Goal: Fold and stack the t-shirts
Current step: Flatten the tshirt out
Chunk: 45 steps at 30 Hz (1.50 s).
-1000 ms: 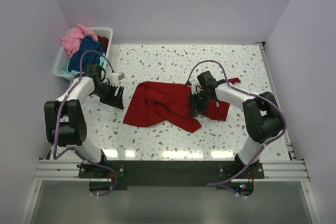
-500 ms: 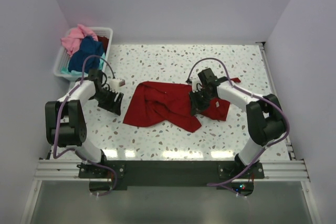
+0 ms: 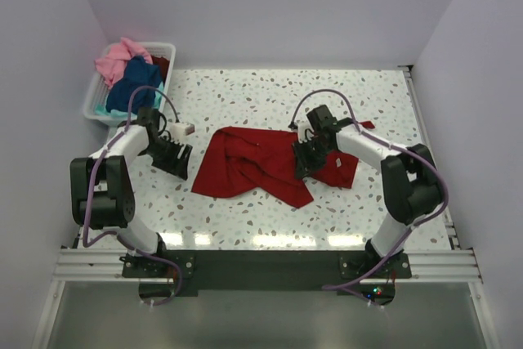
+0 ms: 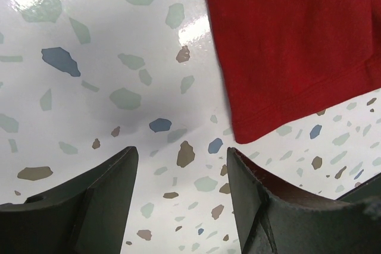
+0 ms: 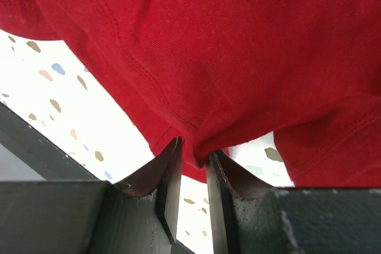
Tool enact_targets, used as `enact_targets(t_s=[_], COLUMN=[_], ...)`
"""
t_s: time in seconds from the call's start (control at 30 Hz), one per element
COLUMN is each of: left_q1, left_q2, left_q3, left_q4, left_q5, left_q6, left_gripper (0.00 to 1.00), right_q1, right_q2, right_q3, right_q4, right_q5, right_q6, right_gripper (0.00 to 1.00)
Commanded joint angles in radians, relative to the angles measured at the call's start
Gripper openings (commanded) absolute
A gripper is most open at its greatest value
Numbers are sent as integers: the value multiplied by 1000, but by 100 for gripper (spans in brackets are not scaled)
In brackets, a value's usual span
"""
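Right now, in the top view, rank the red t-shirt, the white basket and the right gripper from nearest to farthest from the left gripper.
1. red t-shirt: its edge lies just right of the left gripper.
2. white basket: behind the left gripper, at the far left.
3. right gripper: across the shirt, on the right.

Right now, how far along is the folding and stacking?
Nothing is folded or stacked yet. The red t-shirt lies rumpled on the table; the right hand pinches a fold of it, the left hand hangs open beside its hem. The other shirts wait in the basket.
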Motion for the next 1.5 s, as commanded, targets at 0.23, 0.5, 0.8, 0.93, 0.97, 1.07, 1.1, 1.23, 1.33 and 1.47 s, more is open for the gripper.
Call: enact_targets(t_s=[0.23, 0.5, 0.8, 0.93, 0.97, 1.07, 1.1, 1.23, 1.33, 1.47], left_q1=[-54, -227, -258, -259, -259, -264, -266, -278, -292, -340], left_q2=[-49, -63, 111, 161, 168, 186, 183, 149, 123, 122], left_q3=[-74, -147, -95, -75, -73, -75, -72, -64, -59, -45], left_q4=[48, 161, 183, 142, 123, 106, 106, 86, 76, 53], left_q5=[-28, -123, -135, -85, -65, -74, -75, -110, -176, -268], left_q6=[66, -23, -109, -109, -105, -108, -108, -129, -160, -183], left_gripper=[67, 66, 48, 32, 29, 31, 42, 50, 50, 49], right_q1=[-17, -87, -167, -184, -187, -195, -196, -198, -196, -196], right_q2=[41, -60, -134, -157, -160, -163, -163, -166, -171, -171], right_q3=[89, 165, 191, 199, 204, 208, 207, 201, 201, 205], right_q4=[-88, -186, -240, -246, -246, -249, -249, -242, -233, -234], right_q5=[-50, -61, -47, -40, -38, -40, -41, -44, -43, -32], right_q6=[-37, -103, -136, -136, -137, -139, -140, -136, -128, -133], right_gripper=[0, 0, 0, 0, 0, 0, 0, 0, 0, 0])
